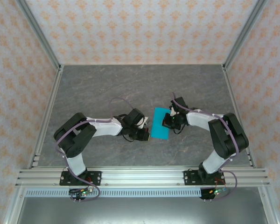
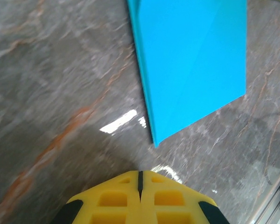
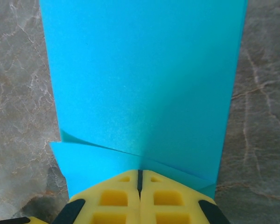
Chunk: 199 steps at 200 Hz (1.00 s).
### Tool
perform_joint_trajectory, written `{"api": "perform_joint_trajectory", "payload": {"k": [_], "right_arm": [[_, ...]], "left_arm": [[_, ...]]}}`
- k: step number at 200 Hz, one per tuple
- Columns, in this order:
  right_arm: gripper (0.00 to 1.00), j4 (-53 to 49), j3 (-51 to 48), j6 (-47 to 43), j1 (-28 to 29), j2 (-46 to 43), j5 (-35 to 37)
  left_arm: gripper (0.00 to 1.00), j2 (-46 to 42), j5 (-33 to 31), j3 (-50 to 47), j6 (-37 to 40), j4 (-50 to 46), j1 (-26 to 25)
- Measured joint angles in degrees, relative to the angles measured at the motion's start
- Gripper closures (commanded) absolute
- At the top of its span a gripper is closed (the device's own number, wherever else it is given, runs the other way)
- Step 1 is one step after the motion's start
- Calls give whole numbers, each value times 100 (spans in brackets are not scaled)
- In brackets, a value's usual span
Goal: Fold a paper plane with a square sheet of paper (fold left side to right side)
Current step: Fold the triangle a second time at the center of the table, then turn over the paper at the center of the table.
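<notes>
The right gripper (image 3: pixel 140 176) has its fingers pressed together, tips down at the near edge of the square sheet of paper (image 3: pixel 144 79). The sheet spreads straight ahead of it, already doubled over, with a loose layer lifting just left of the tips. I'd guess it is pinning the fold flat, though I can't tell whether it nips a layer. The left gripper (image 2: pixel 140 177), also closed and holding nothing, hangs off the sheet, whose corner lies ahead and slightly right of its tips, probably to keep clear. Underneath is a grey marbled table (image 1: pixel 130 84), glossy enough to glare, boxed in by pale patterned walls (image 1: pixel 130 28).
</notes>
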Motion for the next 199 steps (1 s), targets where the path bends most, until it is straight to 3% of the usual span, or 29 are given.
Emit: {"api": "perform_joint_trajectory", "payload": {"k": [15, 46, 66, 128, 199], "right_arm": [[65, 0, 0, 37, -31, -278, 46], [46, 9, -11, -22, -271, -1021, 57], [37, 111, -221, -37, -612, -1394, 24], [30, 352, -1097, 83, -859, -1602, -442], [28, 468, -1104, 55, -859, -1604, -704]], "left_arm": [[97, -109, -39, -20, -83, -149, 125], [90, -273, -142, 70, -146, -166, 339], [77, -273, -214, 201, -280, -68, 407], [63, 177, -72, 918, -409, 516, 435], [62, 1169, 291, 1462, -404, 717, 435]]}}
